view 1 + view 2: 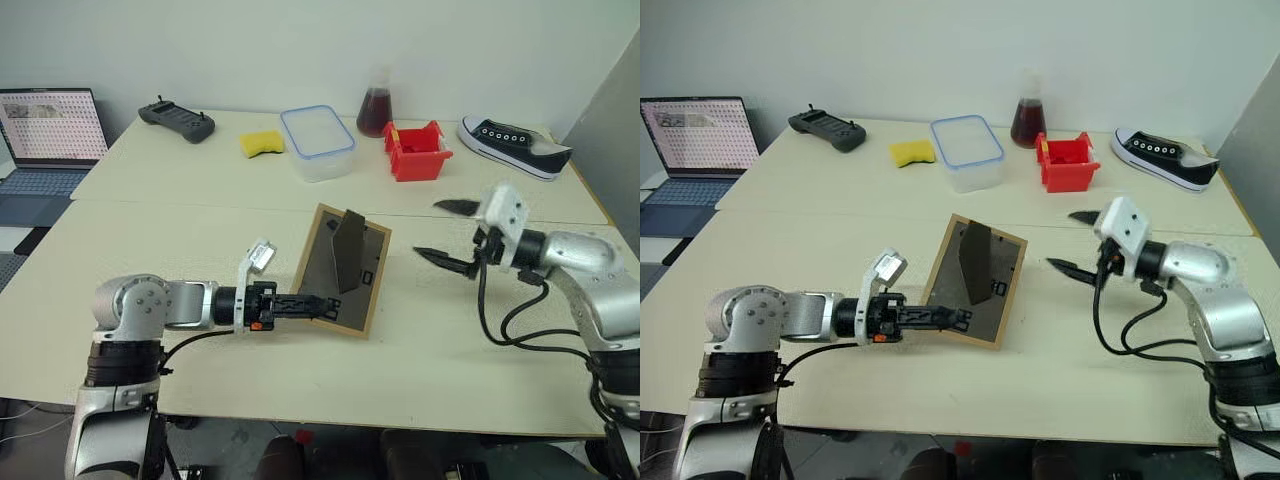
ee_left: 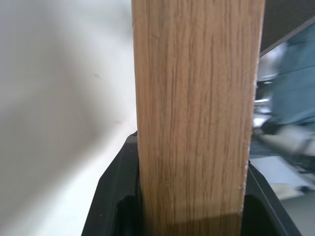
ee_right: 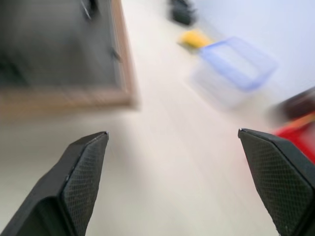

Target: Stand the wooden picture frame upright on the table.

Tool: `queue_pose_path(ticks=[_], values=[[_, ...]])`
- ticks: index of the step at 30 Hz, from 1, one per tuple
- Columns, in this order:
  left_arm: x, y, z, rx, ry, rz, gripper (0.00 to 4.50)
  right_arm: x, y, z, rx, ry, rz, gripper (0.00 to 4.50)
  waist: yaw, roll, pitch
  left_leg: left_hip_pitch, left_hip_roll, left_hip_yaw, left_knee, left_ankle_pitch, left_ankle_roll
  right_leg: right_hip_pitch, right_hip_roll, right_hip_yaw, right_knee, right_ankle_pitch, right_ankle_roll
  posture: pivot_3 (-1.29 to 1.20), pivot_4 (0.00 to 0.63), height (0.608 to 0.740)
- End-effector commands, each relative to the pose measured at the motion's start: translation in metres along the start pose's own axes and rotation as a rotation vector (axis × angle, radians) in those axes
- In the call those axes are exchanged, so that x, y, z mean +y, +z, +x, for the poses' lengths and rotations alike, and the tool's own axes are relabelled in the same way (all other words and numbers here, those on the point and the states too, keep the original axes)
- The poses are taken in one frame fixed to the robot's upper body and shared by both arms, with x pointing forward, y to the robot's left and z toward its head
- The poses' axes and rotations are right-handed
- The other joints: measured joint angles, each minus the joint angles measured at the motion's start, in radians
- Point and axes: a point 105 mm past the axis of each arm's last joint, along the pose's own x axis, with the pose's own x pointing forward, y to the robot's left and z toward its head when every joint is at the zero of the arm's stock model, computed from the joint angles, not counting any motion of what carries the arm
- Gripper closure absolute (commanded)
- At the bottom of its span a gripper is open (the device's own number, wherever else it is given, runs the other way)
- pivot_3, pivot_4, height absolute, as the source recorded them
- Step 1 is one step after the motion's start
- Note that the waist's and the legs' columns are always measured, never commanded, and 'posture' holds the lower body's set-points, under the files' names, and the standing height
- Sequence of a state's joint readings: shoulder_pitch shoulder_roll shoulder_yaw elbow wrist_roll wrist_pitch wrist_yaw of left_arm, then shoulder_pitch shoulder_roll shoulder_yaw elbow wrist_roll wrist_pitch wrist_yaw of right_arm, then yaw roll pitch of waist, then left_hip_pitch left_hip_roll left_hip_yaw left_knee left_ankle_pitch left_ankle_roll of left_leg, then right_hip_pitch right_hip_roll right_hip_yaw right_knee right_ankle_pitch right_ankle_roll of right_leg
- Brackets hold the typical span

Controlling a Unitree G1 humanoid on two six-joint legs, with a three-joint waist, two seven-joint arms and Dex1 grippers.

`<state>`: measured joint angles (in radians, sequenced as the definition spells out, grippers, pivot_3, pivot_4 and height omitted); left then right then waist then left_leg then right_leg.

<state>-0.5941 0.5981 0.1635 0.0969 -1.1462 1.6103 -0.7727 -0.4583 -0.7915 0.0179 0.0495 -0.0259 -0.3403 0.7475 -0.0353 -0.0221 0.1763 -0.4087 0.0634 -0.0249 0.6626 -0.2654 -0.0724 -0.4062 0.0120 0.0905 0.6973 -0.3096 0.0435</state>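
The wooden picture frame (image 1: pixel 340 268) sits at the middle of the table (image 1: pixel 200 240), tilted, with its dark back panel facing me and the fold-out stand (image 1: pixel 350 250) sticking out. My left gripper (image 1: pixel 318 303) is shut on the frame's near light-wood edge (image 2: pixel 197 118), and a black finger (image 2: pixel 115 196) shows on each side of the wood. My right gripper (image 1: pixel 432 230) hovers open just right of the frame, with nothing between its fingers (image 3: pixel 83 167). The picture side is hidden.
Along the far half of the table stand a black controller (image 1: pixel 177 121), a yellow sponge (image 1: pixel 262 143), a clear blue-rimmed container (image 1: pixel 318 142), a flask of dark red liquid (image 1: pixel 375 105), a red bin (image 1: pixel 415 150) and a sneaker (image 1: pixel 512 145). A laptop (image 1: pixel 50 140) is at the far left.
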Motion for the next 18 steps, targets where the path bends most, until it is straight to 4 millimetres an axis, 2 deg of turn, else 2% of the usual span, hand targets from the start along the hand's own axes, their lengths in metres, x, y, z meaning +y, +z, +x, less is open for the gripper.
queue_pose_path(ticks=[1,3,7,11,14,17,18], values=[[-0.025,0.012,-0.005,-0.024,-0.143,-0.014,3.22,0.007,0.021,-0.006,-0.209,-0.068,-0.464,0.02,-0.005,0.0,0.0,0.001,0.0,0.001,0.0,0.0,0.0,0.0,0.0,0.001,0.0,0.0,0.0,0.0,0.15,0.74],[-0.028,0.011,-0.005,-0.015,-0.16,-0.024,3.22,0.011,0.023,-0.001,-0.257,-0.08,-0.522,0.02,-0.013,0.0,0.0,0.001,0.001,0.0,-0.001,0.001,-0.001,0.0,0.0,0.001,0.001,0.0,0.0,0.0,0.15,0.74],[-0.033,0.008,0.005,-0.002,-0.206,-0.053,3.22,0.016,0.036,0.023,-0.372,-0.135,-0.626,0.02,-0.024,0.0,0.0,0.004,0.001,0.002,0.0,0.003,-0.005,0.0,0.0,0.005,0.004,0.0,0.0,0.0,0.15,0.74],[-0.038,0.002,0.014,-0.004,-0.235,-0.066,3.22,0.025,0.052,0.044,-0.476,-0.111,-0.696,0.02,-0.022,0.0,0.0,0.006,0.001,0.002,0.0,0.003,-0.005,0.001,0.0,0.005,0.005,0.0,-0.001,0.0,0.15,0.74],[-0.04,0.0,0.018,-0.017,-0.231,-0.077,3.22,0.031,0.056,0.051,-0.515,-0.094,-0.717,0.02,-0.022,0.0,0.0,0.006,0.0,0.001,-0.001,0.003,-0.005,0.001,-0.001,0.006,0.005,0.0,-0.001,0.0,0.15,0.74],[-0.038,-0.005,0.021,-0.026,-0.21,-0.091,3.22,0.025,0.065,0.054,-0.566,-0.144,-0.685,0.02,-0.021,0.0,0.0,0.006,0.0,0.001,0.0,0.003,-0.005,0.001,-0.001,0.006,0.005,0.0,-0.001,0.0,0.15,0.74],[-0.037,-0.006,0.021,-0.032,-0.203,-0.093,3.22,0.023,0.068,0.054,-0.58,-0.153,-0.673,0.39,-0.021,0.0,0.0,0.006,-0.001,0.001,0.0,0.003,-0.005,0.001,-0.002,0.006,0.005,0.0,-0.001,0.0,0.15,0.74]])
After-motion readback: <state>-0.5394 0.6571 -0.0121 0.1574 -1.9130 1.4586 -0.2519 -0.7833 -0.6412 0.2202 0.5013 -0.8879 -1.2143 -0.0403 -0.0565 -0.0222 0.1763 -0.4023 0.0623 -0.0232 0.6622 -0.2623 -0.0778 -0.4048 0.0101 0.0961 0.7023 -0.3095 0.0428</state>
